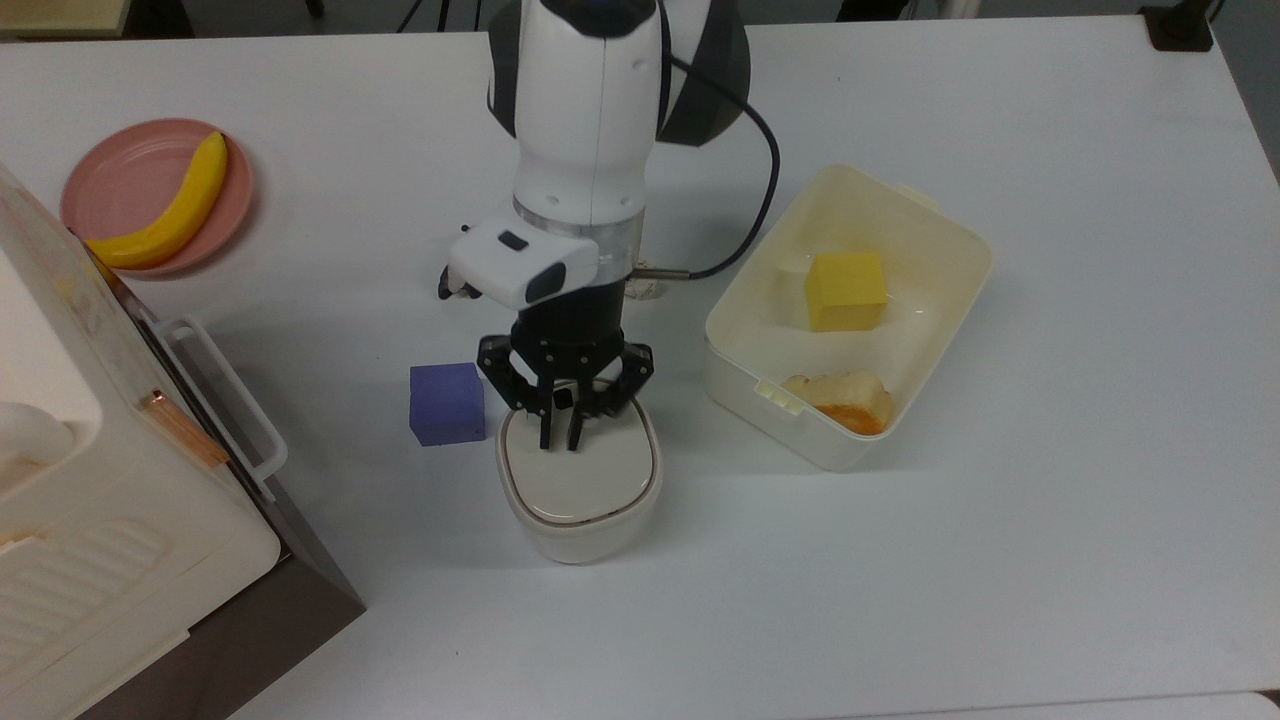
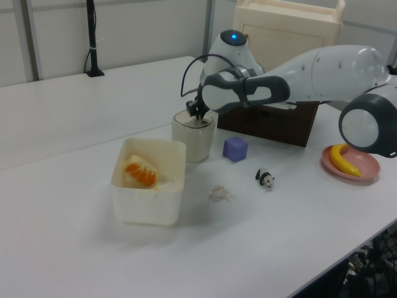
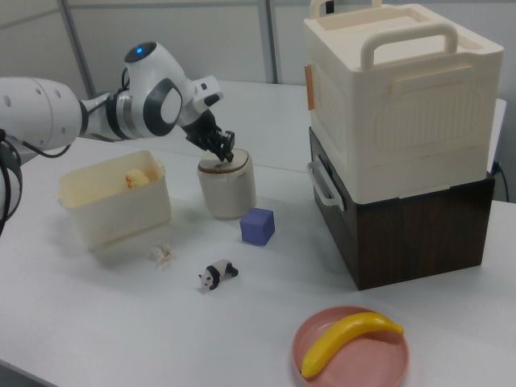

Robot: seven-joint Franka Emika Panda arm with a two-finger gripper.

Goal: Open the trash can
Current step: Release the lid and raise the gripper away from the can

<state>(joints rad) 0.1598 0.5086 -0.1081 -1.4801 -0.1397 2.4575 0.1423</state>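
Note:
The trash can is a small cream bin with a flat beige lid, standing mid-table. Its lid lies flat and closed. My gripper points down at the lid's far end, fingertips on or just above the lid. It is slightly open, with nothing held. The small black button shows between the gripper's black linkages. In the left view the gripper sits at the top of the trash can. In the right view the gripper rests at the lid's edge on the trash can.
A purple cube stands just beside the can on the top view's left. A cream tub with a yellow block and bread lies to the right. A large white appliance and a pink plate with a banana are at the left. A toy panda lies nearby.

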